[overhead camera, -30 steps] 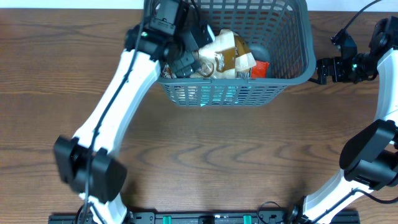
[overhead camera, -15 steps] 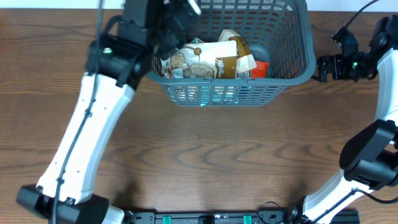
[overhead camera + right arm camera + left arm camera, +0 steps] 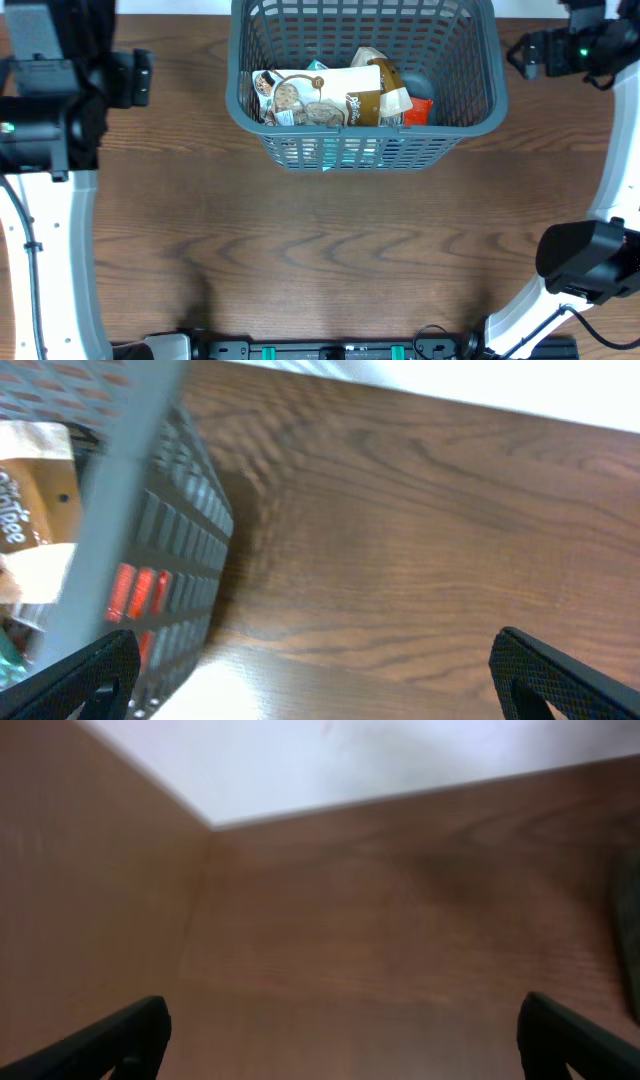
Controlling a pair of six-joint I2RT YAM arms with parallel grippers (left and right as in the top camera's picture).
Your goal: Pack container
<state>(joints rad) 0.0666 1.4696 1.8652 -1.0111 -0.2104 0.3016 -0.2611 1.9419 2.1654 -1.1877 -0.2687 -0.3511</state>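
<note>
The container (image 3: 470, 90), a large dark grey-blue lattice basket, stands at the table's far middle. Several snack packs (image 3: 325, 98) lie inside it, among them a brown and white pack and a red one (image 3: 417, 112). My left gripper (image 3: 135, 78) is well left of the basket, open and empty; its wrist view shows two spread fingertips (image 3: 345, 1045) over bare wood. My right gripper (image 3: 520, 55) is just right of the basket, open and empty. Its wrist view shows spread fingertips (image 3: 315, 675) and the basket's wall (image 3: 150, 510) at the left.
The brown wooden table (image 3: 330, 250) spreads in front of the basket. Its far edge meets a white surface (image 3: 350, 760). The white arm links run down the left side (image 3: 55, 260) and the right side (image 3: 600, 250).
My left arm has pulled out of the basket and swung far left, gripper empty. A pack now lies flat at the basket's left. My right gripper has moved a little up and away.
</note>
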